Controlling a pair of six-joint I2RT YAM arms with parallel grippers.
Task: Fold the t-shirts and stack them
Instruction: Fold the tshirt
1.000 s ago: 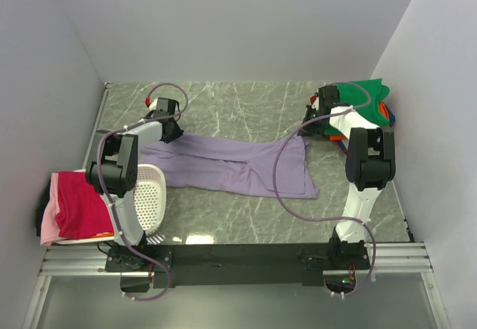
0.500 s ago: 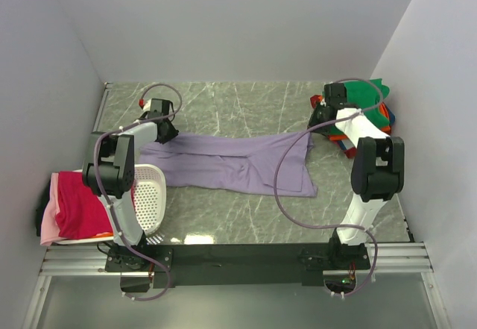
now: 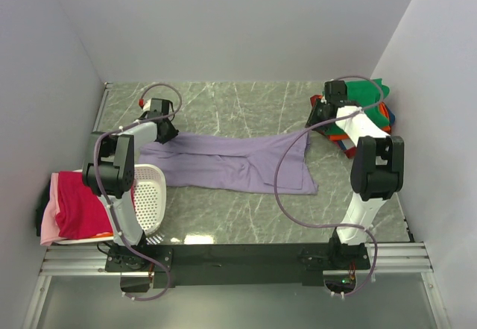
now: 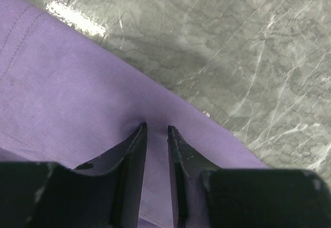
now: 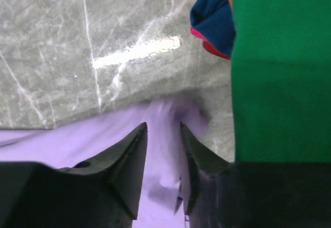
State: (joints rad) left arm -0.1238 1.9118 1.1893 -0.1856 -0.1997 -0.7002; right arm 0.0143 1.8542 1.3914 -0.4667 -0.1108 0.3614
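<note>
A lavender t-shirt [image 3: 231, 166] lies spread across the middle of the marble counter [image 3: 246, 105], reaching from one arm to the other. The left gripper [image 4: 156, 128] sits at the shirt's far left corner. Its fingers are nearly together, with the purple cloth lying loose beneath them. The right gripper [image 5: 163, 127] is at the shirt's far right corner with its fingers parted. The cloth beyond its tips is blurred, so it looks loose rather than held, though I cannot rule out a light touch. Just to the right of that gripper, in the far right corner, a green t-shirt [image 3: 367, 92] tops a heap that includes a blue t-shirt [image 5: 212, 24]. At the near left a white basket [image 3: 153, 195] sits beside a magenta-red t-shirt [image 3: 74, 198], which lies on a pink t-shirt [image 3: 46, 232].
</note>
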